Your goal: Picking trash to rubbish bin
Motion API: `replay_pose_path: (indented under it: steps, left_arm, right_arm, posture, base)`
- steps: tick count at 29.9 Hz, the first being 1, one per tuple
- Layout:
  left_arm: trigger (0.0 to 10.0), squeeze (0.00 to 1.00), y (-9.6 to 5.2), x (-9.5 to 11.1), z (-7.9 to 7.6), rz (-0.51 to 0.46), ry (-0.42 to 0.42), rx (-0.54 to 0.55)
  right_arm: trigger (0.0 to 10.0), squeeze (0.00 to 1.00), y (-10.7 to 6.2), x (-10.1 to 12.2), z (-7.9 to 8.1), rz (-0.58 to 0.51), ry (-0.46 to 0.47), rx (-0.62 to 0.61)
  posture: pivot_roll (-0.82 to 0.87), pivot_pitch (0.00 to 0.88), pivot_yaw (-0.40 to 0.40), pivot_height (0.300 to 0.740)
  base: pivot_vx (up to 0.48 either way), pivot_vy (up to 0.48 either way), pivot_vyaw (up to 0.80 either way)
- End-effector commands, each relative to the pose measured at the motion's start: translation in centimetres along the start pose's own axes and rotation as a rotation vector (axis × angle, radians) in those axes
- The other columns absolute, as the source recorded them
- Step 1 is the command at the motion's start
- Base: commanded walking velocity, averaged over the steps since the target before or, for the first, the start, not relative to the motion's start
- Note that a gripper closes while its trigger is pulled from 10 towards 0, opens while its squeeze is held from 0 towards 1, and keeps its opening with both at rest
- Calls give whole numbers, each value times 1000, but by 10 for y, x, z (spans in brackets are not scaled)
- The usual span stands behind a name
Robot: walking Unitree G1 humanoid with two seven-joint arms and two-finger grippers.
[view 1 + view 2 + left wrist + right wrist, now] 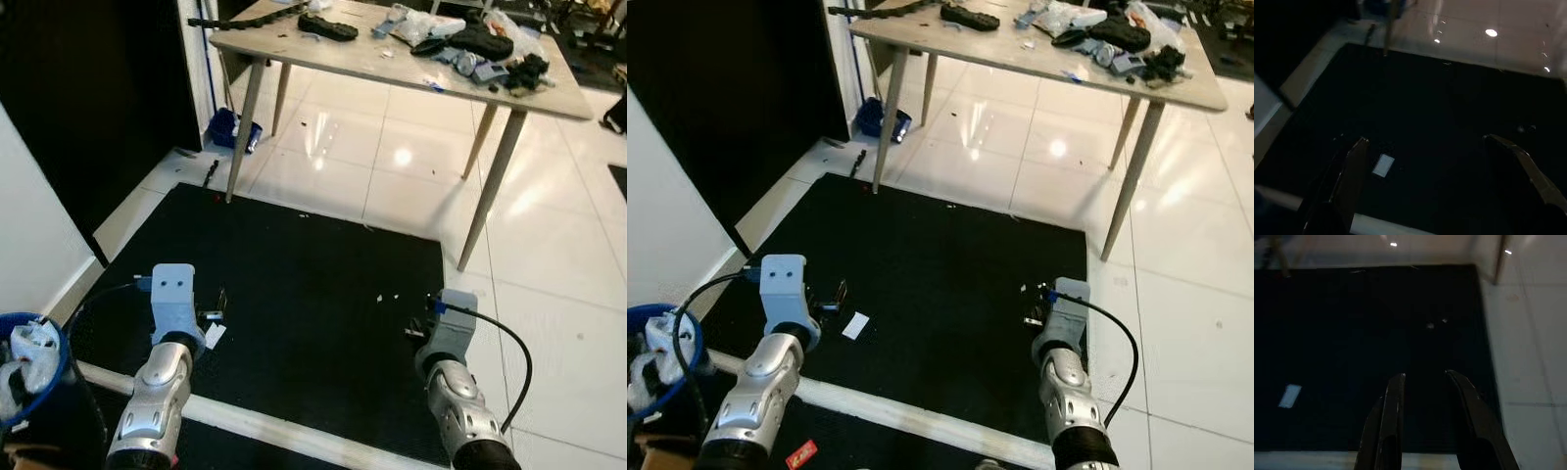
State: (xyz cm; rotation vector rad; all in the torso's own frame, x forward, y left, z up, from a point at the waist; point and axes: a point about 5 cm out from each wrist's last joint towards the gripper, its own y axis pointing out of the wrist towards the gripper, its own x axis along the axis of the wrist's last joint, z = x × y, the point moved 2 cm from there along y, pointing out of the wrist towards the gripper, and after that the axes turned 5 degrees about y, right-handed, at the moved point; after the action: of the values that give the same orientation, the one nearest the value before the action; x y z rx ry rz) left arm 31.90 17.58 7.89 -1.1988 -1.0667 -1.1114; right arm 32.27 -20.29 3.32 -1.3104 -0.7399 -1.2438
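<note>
Small white paper scrap (pixel 855 325): flat on black floor mat (pixel 950 294), lower left of frame, just beside left gripper (pixel 1435 147), fingers spread wide, empty. Right gripper (pixel 1425 382): narrowly parted, empty. Blue round rubbish bin (pixel 39 377): far lower left. Advised: lower straight, straddle scrap, pinch an edge.

My head views are bright and mostly sharp; ceiling lamps glare off the glossy white tiles (pixel 403 156) under the table (pixel 411 61). My wrist views are dim and grainy, the black mat (pixel 1440 107) nearly featureless.
</note>
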Motion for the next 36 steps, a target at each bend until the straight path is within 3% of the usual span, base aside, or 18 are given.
replay_pose_path:
  steps: [1,11,36]
  left_arm:
    - [10000,0,-1,-3,-4,11,5,-12]
    - [10000,0,-1,-3,-4,12,6,-13]
    - [10000,0,-1,-3,-5,10,9,-22]
  right_arm:
    - [10000,0,-2,-3,-7,12,5,-22]
    - [10000,0,-2,-3,-7,14,7,-25]
    - [10000,0,-2,-3,-6,12,2,-21]
  posture:
    - [25,145,-16,740]
    - [26,145,-16,740]
    - [27,144,-14,740]
  base:
    - [281,0,-613]
    - [280,0,-611]
    - [278,0,0]
